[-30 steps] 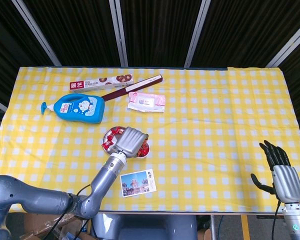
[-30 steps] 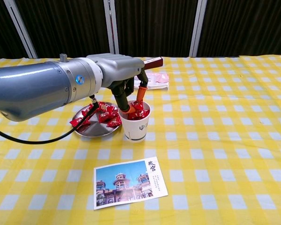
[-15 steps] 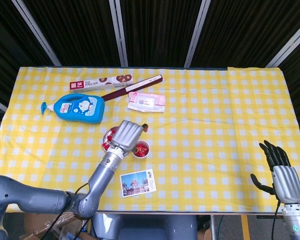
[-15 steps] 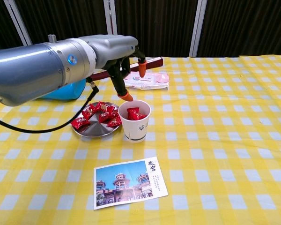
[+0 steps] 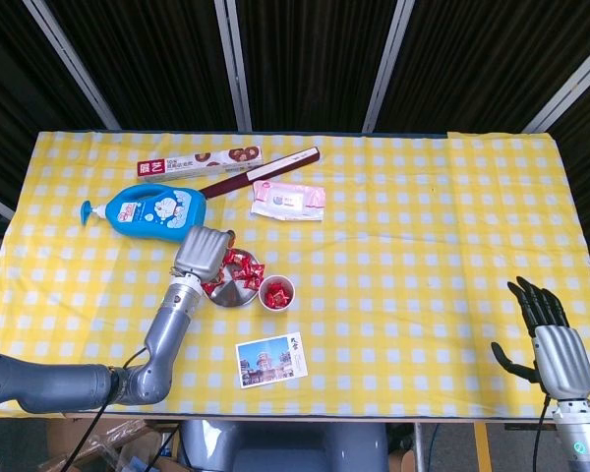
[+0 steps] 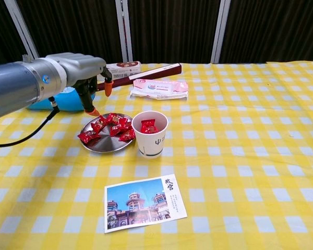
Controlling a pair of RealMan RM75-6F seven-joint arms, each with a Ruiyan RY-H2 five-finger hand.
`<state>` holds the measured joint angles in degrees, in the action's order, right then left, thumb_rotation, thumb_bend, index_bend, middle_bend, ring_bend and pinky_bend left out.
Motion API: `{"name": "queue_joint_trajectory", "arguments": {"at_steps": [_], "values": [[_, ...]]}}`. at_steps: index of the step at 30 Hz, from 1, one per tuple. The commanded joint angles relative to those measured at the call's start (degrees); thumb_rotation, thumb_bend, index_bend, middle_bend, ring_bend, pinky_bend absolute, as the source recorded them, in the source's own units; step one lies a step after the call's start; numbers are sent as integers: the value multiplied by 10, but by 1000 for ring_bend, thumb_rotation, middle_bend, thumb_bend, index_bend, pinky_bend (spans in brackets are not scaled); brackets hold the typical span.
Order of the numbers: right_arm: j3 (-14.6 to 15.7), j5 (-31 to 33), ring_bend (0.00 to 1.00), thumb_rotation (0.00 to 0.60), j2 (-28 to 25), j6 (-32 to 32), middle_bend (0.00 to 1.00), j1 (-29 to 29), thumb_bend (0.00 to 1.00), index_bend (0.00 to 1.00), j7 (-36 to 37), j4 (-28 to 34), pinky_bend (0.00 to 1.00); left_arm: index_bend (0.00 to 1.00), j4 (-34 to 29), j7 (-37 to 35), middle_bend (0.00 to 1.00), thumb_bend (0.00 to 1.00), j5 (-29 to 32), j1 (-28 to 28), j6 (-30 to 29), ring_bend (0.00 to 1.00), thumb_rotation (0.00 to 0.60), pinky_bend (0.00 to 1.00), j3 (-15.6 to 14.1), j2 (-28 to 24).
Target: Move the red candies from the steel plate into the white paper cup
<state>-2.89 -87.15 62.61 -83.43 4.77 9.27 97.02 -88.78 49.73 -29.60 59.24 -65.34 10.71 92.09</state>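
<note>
While the left robot hand (image 6: 86,78) hung over the far left edge of the plate (image 6: 96,144), its orange-tipped fingers (image 6: 108,89) were spread apart and held nothing. Red candies (image 6: 110,127) lay heaped on the plate, and a few more (image 6: 147,126) sat inside the cup (image 6: 150,134), which stood upright just right of the plate, touching or nearly touching its rim. A postcard (image 6: 144,202) lay flat on the table (image 6: 250,156) nearer the front edge. Behind the plate were a blue bottle (image 5: 149,213) on its side, a pink wipes pack (image 6: 159,88), a long dark box (image 6: 141,75) and a biscuit box (image 5: 199,164). Far off at the table's right front corner, the right robot hand (image 5: 551,339) stood with fingers open, empty.
</note>
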Motion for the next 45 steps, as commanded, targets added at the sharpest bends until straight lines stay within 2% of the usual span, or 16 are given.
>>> {"name": "queue_joint_trajectory", "arguments": {"at_steps": [1, 17, 19, 23, 26, 34, 45], "values": [[0, 0, 0, 600, 0, 0, 0, 0, 387, 0, 0, 0, 0, 415, 29, -7, 869, 262, 13, -6, 18, 948, 600, 968, -8, 20], [0, 0, 0, 600, -3, 0, 0, 0, 388, 0, 8, 3, 0, 457, 143, -15, 873, 269, 16, 3, 63, 949, 600, 968, 0, 102], [0, -2, 0, 600, -4, -1, 0, 0, 388, 0, 8, 3, 0, 473, 160, -15, 876, 291, 18, 5, 72, 949, 600, 968, 1, 113], [0, -1, 0, 600, -5, -1, 0, -1, 388, 0, 11, 4, 0, 569, 187, -21, 895, 398, 12, 6, 82, 954, 600, 968, 3, 133], [1, -1, 0, 600, -5, -1, 0, -1, 387, 0, 12, 4, 0, 600, 193, -33, 901, 431, -6, 2, 80, 957, 600, 968, 3, 140], [2, -3, 0, 600, -5, -2, 0, -2, 388, 0, 11, 5, 0, 628, 154, -52, 903, 438, -50, -18, 60, 958, 600, 968, 2, 115], [1, -2, 0, 600, -3, -2, 0, -1, 387, 0, 8, 4, 0, 614, 21, -73, 900, 439, -108, -48, 18, 958, 600, 968, 13, 20]]}}
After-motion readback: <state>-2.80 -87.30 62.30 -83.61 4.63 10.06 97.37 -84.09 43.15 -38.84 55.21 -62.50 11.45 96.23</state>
